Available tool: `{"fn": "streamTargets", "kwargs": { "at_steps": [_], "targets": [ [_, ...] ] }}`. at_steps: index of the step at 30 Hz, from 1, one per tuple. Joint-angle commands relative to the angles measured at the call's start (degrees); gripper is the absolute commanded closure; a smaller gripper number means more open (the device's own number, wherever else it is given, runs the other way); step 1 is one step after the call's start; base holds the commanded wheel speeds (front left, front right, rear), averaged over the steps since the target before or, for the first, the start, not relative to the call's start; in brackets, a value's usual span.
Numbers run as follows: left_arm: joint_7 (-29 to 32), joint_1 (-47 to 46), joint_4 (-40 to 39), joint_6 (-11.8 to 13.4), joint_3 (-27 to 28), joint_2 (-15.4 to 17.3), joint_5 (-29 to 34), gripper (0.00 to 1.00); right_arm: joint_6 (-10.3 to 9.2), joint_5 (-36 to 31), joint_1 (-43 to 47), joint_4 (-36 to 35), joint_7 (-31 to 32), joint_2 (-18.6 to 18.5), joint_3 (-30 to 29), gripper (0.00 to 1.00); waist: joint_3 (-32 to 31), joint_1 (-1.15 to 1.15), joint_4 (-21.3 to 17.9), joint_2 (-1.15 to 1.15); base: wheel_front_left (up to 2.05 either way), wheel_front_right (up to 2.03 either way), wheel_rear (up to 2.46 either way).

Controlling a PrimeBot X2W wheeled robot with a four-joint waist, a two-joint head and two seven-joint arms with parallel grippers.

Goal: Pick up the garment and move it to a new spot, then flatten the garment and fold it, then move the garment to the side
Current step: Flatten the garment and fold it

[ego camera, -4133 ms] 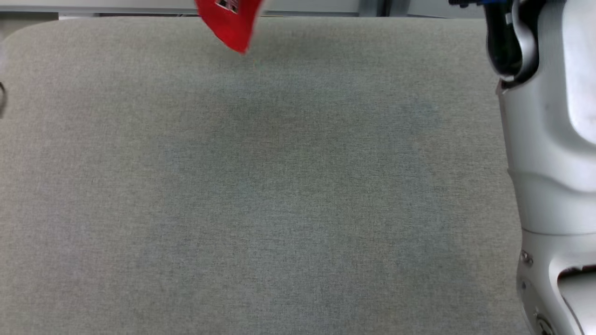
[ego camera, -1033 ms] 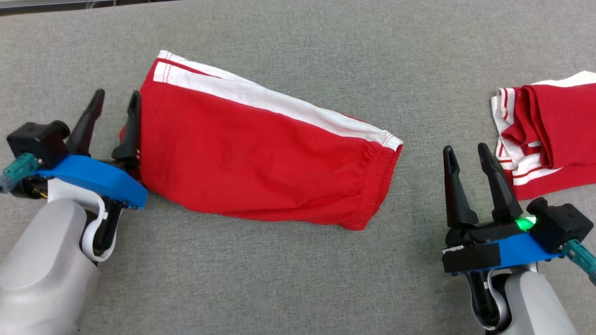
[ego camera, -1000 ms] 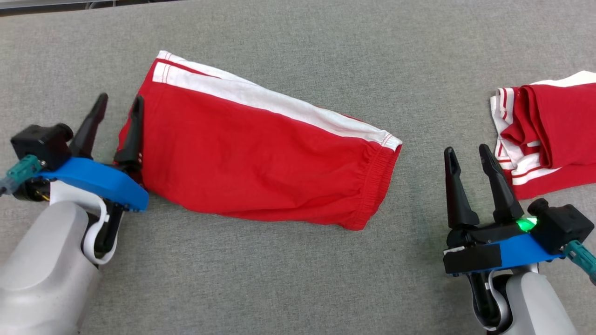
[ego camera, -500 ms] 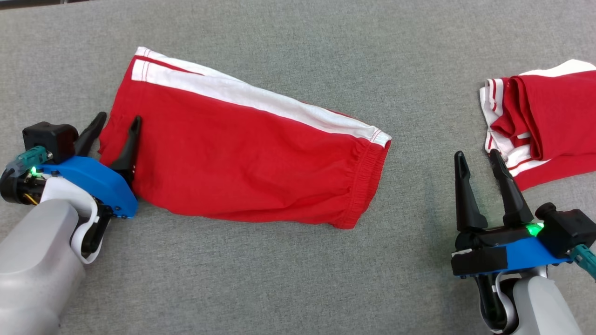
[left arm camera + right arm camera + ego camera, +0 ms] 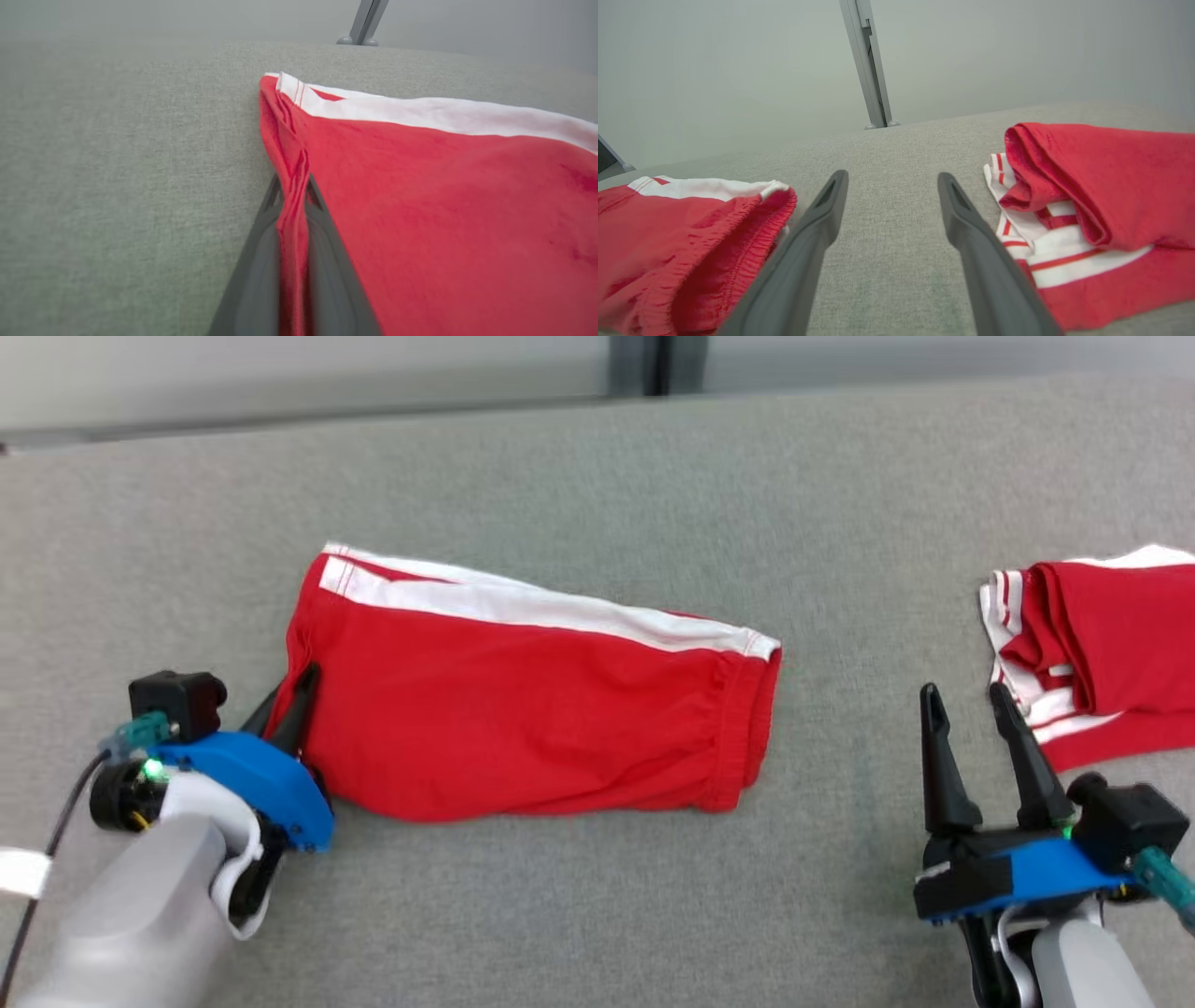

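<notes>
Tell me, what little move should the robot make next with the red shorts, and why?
Probably tug with the left pincer a little. It is shut on the hem edge of the red shorts, which lie flat on the grey surface, so a small tug would straighten it. The right pincer is open and empty, apart from the shorts.

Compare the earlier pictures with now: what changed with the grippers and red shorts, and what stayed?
The left gripper closed on the left edge of the red shorts, which it had straddled open. The right gripper stayed open; shorts and folded garment still lie on the table.
</notes>
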Motion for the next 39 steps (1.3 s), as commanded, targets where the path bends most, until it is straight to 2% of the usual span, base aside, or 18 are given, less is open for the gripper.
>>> {"fn": "streamTargets", "kwargs": {
  "at_steps": [1, 6, 12, 13, 14, 15, 20, 23, 29, 33, 39],
  "targets": [
    [-0.4, 1.5, 0.9, -0.1, 0.8, -0.7, -0.6, 1.0, 0.0, -0.4, 1.1, 0.7, 0.0, -0.2, -0.3, 0.0, -1.7, 0.0, 0.2, 0.0, 0.0, 0.0, 0.0],
    [-0.7, 5.9, 1.4, 1.6, 5.1, -3.2, 0.7, 1.0, 0.0, -1.0, 3.3, 3.2, 0.0, -0.2, -0.4, 0.0, -6.2, 0.0, 1.6, 0.0, 0.0, 0.0, 0.0],
    [-0.7, 13.3, -1.4, 3.8, 11.4, -6.1, 6.0, 1.0, 0.0, -1.3, 5.5, 4.9, 0.0, -0.2, 0.3, 0.0, -9.5, 0.0, 2.3, 0.0, 0.0, 0.0, 0.0],
    [-0.7, 14.3, -2.2, 4.3, 12.8, -6.4, 7.3, 0.95, 0.0, -1.3, 5.9, 5.1, 0.0, -0.2, 0.5, 0.0, -9.7, 0.0, 2.4, 0.0, 0.0, 0.0, 0.0],
    [-0.7, 14.9, -3.3, 4.9, 14.3, -6.5, 9.0, 0.54, 0.0, -1.3, 6.1, 5.2, 0.0, -0.2, 0.6, 0.0, -9.9, 0.0, 2.4, 0.0, 0.0, 0.0, 0.0],
    [-0.7, 16.1, -4.2, 5.3, 15.8, -6.8, 10.4, 0.0, 0.0, -1.3, 6.2, 5.3, 0.0, -0.2, 0.8, 0.0, -10.0, 0.0, 2.5, 0.0, 0.0, 0.0, 0.0],
    [-0.7, 20.6, -10.4, 7.2, 23.9, -8.2, 19.8, 0.0, 0.0, -1.0, 4.7, 5.7, 0.0, -0.2, 3.6, 0.0, -10.4, 0.0, 2.9, 0.0, 0.0, 0.0, 0.0],
    [-0.7, 24.0, -13.6, 7.0, 27.9, -9.8, 24.7, 0.0, 0.0, -0.2, 2.9, 6.2, 0.0, -0.2, 5.5, 0.0, -10.7, 0.0, 3.6, 0.0, 0.0, 0.0, 0.0],
    [-0.7, 28.3, -17.5, 4.4, 33.9, -13.3, 32.2, 0.0, 0.0, -0.4, -1.3, 10.7, 0.0, -0.2, 8.7, 0.0, -11.0, 0.0, 6.2, 0.0, 0.0, 0.0, 0.0],
    [-0.7, 29.6, -18.0, 2.5, 36.4, -15.3, 35.7, 0.0, 0.0, -1.1, -4.9, 16.6, 0.0, -0.2, 10.2, 0.0, -10.7, 0.0, 8.4, 0.0, 0.0, 0.0, 0.0],
    [-0.7, 30.8, -16.7, 0.7, 38.6, -17.4, 38.6, 0.0, 0.0, -2.1, -8.9, 26.3, 0.0, -0.2, 9.5, 0.0, -9.6, 0.0, 11.5, 0.0, 0.0, 0.0, 0.0]
  ]
}}
